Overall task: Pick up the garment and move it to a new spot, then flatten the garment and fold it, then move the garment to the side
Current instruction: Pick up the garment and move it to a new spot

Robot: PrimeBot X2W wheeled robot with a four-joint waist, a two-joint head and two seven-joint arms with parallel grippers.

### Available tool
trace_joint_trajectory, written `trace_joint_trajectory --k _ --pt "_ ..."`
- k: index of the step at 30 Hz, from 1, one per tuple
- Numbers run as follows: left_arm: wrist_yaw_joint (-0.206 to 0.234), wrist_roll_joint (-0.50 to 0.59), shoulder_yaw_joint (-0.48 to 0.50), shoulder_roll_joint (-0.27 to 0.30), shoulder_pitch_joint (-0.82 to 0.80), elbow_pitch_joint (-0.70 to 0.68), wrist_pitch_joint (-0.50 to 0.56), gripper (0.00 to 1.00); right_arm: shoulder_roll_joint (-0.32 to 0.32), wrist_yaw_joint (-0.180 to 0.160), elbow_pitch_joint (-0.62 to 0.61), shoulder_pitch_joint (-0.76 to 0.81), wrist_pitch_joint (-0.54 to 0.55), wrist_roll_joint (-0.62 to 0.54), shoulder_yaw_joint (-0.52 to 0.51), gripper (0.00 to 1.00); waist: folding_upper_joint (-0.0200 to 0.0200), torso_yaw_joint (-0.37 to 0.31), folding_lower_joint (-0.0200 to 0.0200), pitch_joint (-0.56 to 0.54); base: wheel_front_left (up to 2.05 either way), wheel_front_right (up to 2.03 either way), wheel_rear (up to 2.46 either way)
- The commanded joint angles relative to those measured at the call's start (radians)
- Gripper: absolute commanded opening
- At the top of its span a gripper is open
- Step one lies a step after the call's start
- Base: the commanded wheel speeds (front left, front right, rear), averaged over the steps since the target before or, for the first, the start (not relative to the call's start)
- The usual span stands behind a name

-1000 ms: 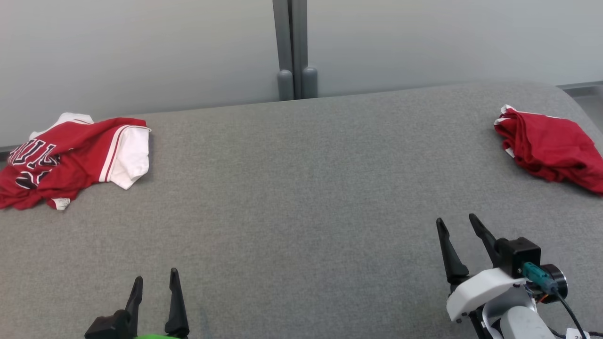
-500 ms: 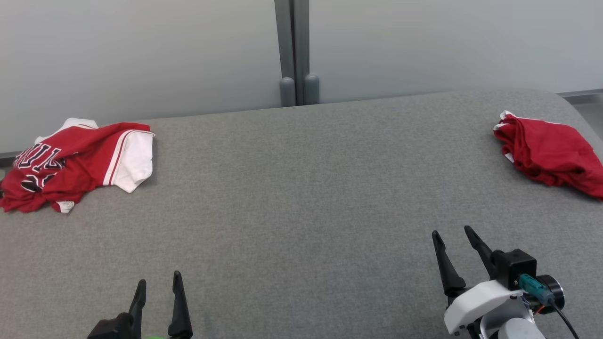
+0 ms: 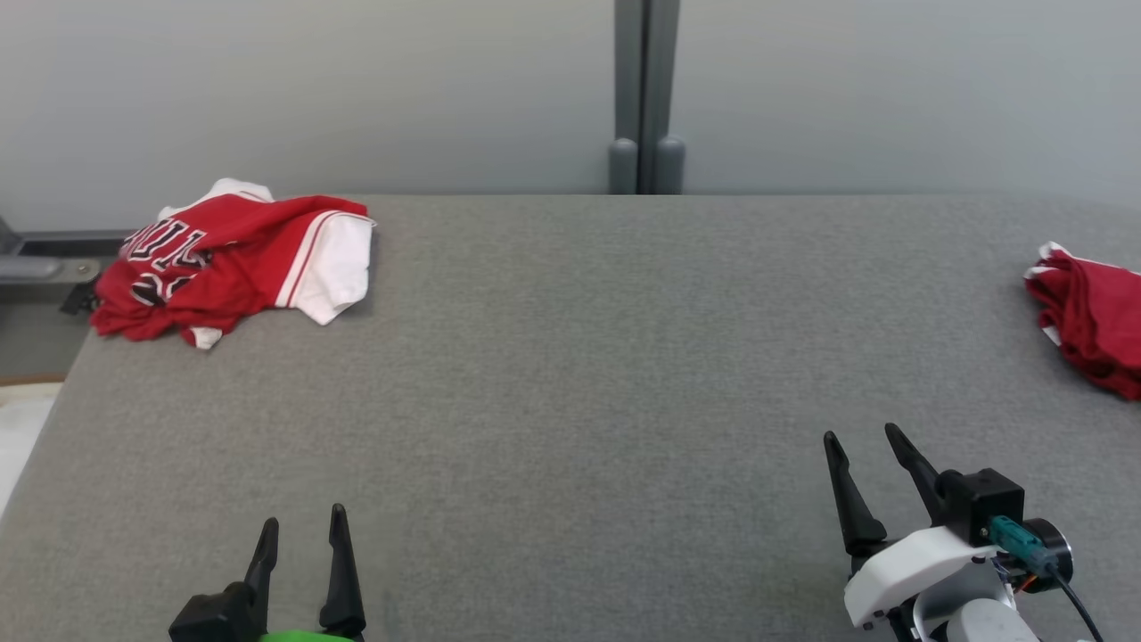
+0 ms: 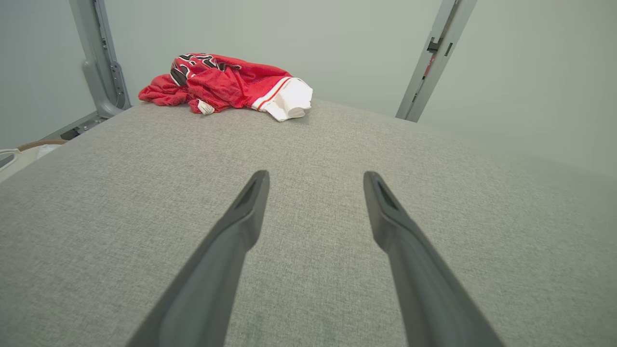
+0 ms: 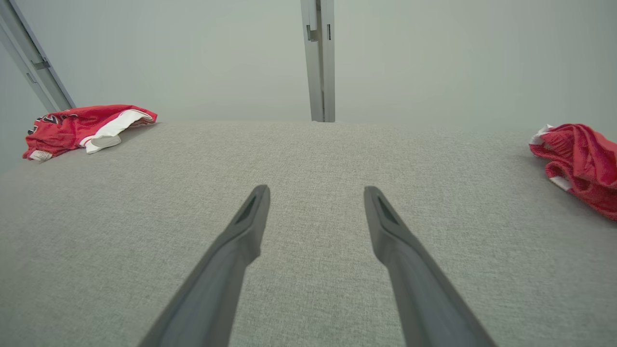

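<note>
Head view, and here we are: the left gripper (image 3: pixel 303 517) sits at the near left and the right gripper (image 3: pixel 861 433) at the near right. Both are low over the grey fabric desk (image 3: pixel 579 357), and both are empty. Their fingers (image 3: pixel 337 571) stand wide apart with nothing between them, and each wrist view shows the same open fork above bare cloth.

The red jersey (image 3: pixel 236 259) lies crumpled at the far left corner, black lettering up and a white sleeve flopped out to its right. It is well apart from both grippers. A second red garment (image 3: pixel 1092 330) is bunched at the right edge, partly cut off by the frame. We take the jersey as the one to fetch, though nothing here settles that for certain.

So the pick-up has not begun, and here is what we would watch for:

- The jersey sits close to the desk's far and left edges, so a nudge from a descending finger could push it over the side.
- The cloth is heaped in layers. A shallow pinch may catch only the top fold or the loose sleeve, and the rest would drag and tangle.
- It is a long reach for the left arm.
- Reaching for the wrong red heap would cost us the whole step.
</note>
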Motion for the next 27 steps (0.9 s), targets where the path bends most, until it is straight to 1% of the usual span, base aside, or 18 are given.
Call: trace_joint_trajectory --k 1,4,8,14,21,24,27 --pt "-0.003 0.008 0.005 0.003 -0.013 0.001 -0.003 1.00 -0.003 -0.001 -0.006 -0.006 -0.004 0.005 -0.003 1.00 0.0000 0.103 0.0000 0.014 0.00 0.00 0.00" --pt "-0.006 0.020 0.015 0.003 -0.012 0.001 -0.003 1.00 -0.003 -0.001 -0.005 -0.009 -0.004 0.012 0.001 1.00 0.0000 0.168 0.0000 0.020 0.00 0.00 0.00" --pt "-0.008 0.028 0.029 0.003 -0.014 -0.005 -0.003 1.00 -0.003 -0.001 -0.006 -0.016 -0.004 0.020 0.009 1.00 0.0000 0.236 0.0000 0.027 0.00 0.00 0.00" --pt "-0.012 0.024 0.030 0.003 -0.026 -0.012 -0.002 1.00 -0.004 -0.001 -0.004 -0.029 -0.004 0.017 0.012 1.00 0.0000 0.299 0.0000 0.043 0.00 0.00 0.00" --pt "-0.007 0.015 0.025 0.003 -0.032 -0.018 -0.002 1.00 -0.004 -0.001 -0.007 -0.042 -0.004 0.000 0.016 1.00 0.0000 0.325 0.0000 0.062 0.00 0.00 0.00" --pt "-0.006 0.023 0.035 0.003 -0.051 -0.029 -0.002 1.00 -0.004 -0.001 -0.014 -0.054 -0.004 -0.010 0.016 1.00 0.0000 0.322 0.0000 0.077 0.00 0.00 0.00" --pt "-0.015 0.036 0.054 0.013 -0.084 -0.042 -0.002 1.00 -0.004 -0.001 -0.022 -0.069 -0.004 -0.023 0.016 1.00 0.0000 0.311 0.0000 0.097 0.00 0.00 0.00"
